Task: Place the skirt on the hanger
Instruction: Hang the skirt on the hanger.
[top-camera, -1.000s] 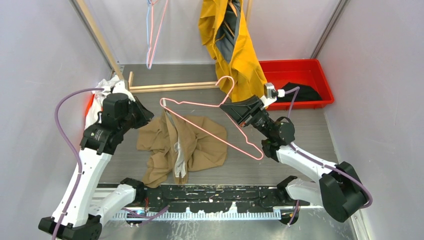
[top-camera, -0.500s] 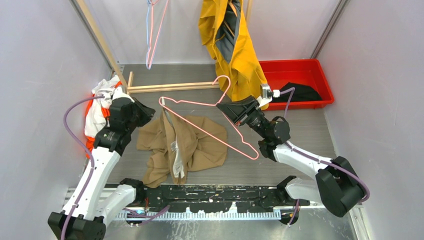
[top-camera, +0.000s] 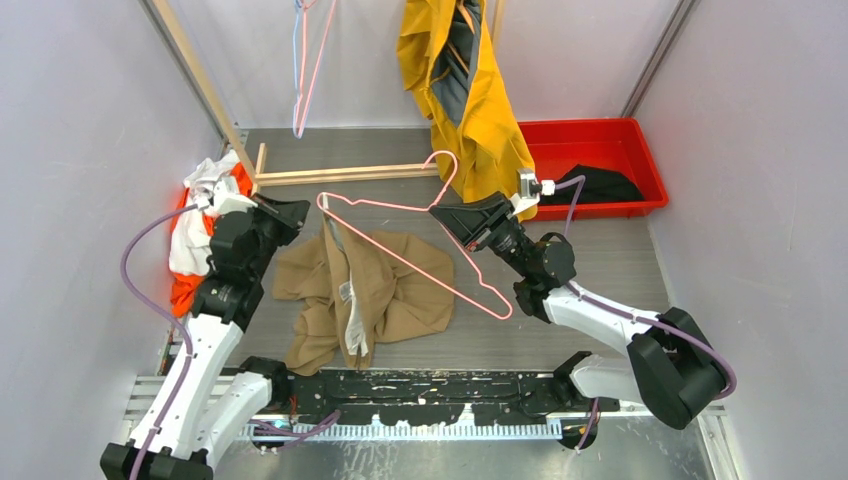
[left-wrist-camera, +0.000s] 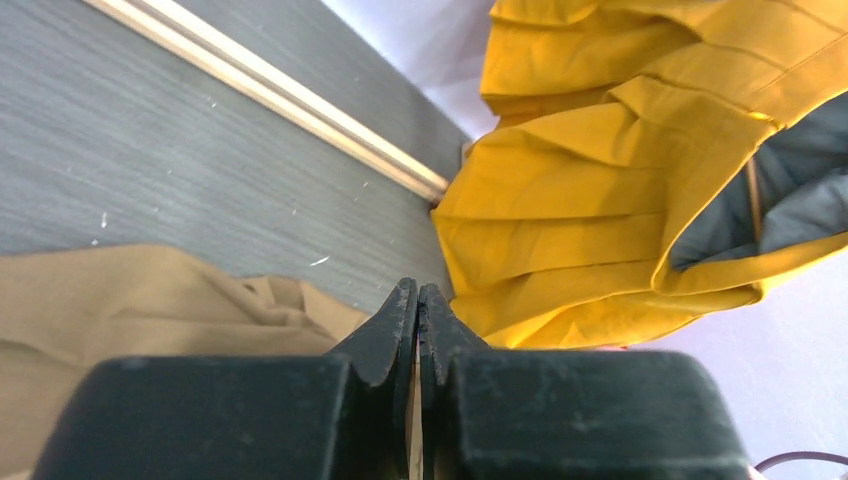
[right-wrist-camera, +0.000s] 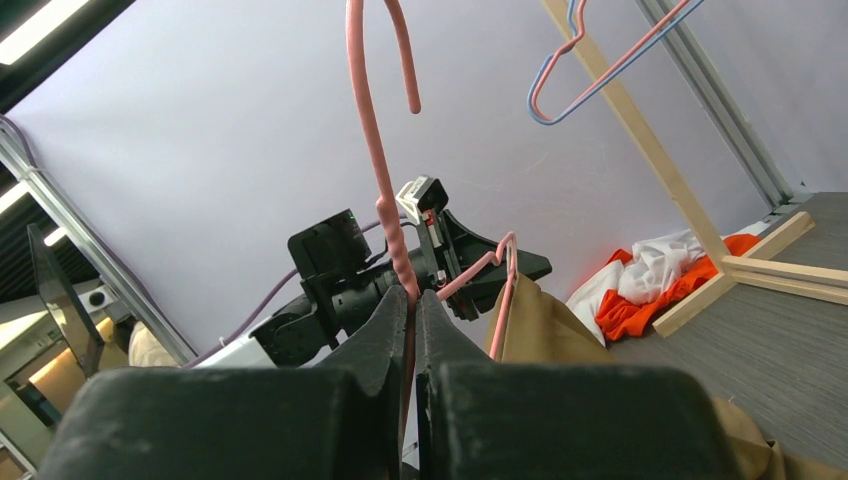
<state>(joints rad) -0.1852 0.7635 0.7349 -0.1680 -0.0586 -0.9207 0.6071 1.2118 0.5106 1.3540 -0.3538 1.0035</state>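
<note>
Right jaws are clamped on the neck of the pink hanger (right-wrist-camera: 382, 200), just below its hook. Left jaws are pressed together with nothing between them, held above the worktop (top-camera: 600, 270) at the skirt's 10 o'clock edge.

Two arms work here: the left arm (top-camera: 215, 300) at 8 o'clock and the right arm (top-camera: 600, 320) at 4 o'clock.

One wooden rack (top-camera: 340, 174) stands at 11 o'clock, with a slanted post and a rail lying along the back.

One yellow garment (top-camera: 470, 100) with a grey lining hangs at 12 o'clock.

One skirt (top-camera: 390, 295), tan, lies crumpled on the worktop at the centre. One edge of it hangs from the hanger's left end. The hanger's triangle is held over its upper part.

One container, a red bin (top-camera: 590, 130), sits at 2 o'clock. It holds one black cloth (top-camera: 605, 185).

One pile of white and orange clothes (top-camera: 190, 235) lies at 9 o'clock against the wall.

Three hangers in all: the pink one in the grip, plus a blue one and a second pink one hanging together (top-camera: 299, 80) at 11 o'clock on the rack.
</note>
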